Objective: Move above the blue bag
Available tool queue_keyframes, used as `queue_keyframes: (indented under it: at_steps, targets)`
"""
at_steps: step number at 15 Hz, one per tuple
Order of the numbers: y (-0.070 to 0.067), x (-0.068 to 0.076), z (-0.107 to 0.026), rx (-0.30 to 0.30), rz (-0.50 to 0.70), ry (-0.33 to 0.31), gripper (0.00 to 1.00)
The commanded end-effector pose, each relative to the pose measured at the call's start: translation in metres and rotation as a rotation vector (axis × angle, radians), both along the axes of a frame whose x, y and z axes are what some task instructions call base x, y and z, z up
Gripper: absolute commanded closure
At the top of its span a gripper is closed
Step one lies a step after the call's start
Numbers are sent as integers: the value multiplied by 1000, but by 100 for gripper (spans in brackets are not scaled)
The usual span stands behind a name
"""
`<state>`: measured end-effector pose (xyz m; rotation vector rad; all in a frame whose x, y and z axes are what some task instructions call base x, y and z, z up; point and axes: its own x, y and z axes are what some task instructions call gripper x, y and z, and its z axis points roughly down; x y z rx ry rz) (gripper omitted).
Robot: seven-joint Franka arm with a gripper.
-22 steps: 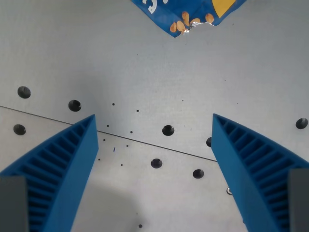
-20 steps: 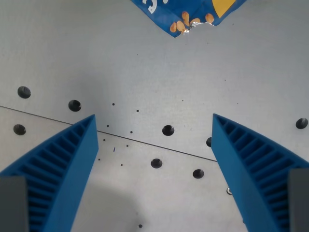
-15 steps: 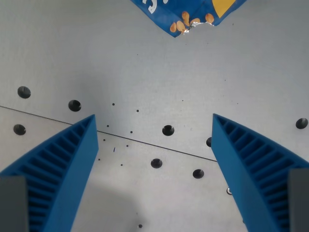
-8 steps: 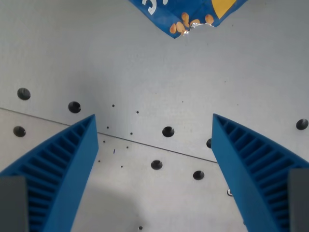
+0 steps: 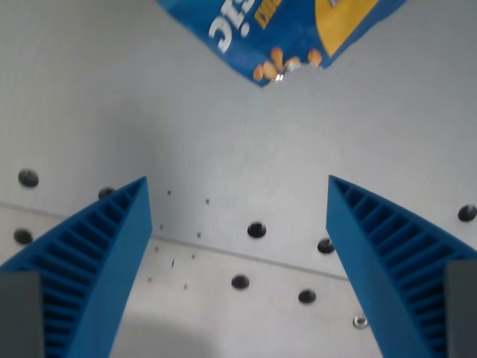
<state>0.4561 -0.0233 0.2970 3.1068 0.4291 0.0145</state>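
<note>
Blue bag (image 5: 279, 33) lies beyond the spread hand (image 5: 237, 186).

The camera moves toward the blue bag (image 5: 283, 33): more of it shows, and the surface's (image 5: 238, 149) holes sit lower.

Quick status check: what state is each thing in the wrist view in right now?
blue bag: lying flat on the table at the top edge of the view, partly cut off, untouched.
gripper: open, empty, over bare table short of the bag.
table: grey, with holes and a seam line across it.
</note>
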Motion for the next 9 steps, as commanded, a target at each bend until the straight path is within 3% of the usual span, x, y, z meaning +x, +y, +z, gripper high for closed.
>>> queue_keyframes:
  at_steps: [1,9]
  targets:
    - [0,16,-4,8,-93,19,0]
    - [1,51,-30,13,-167,2,0]
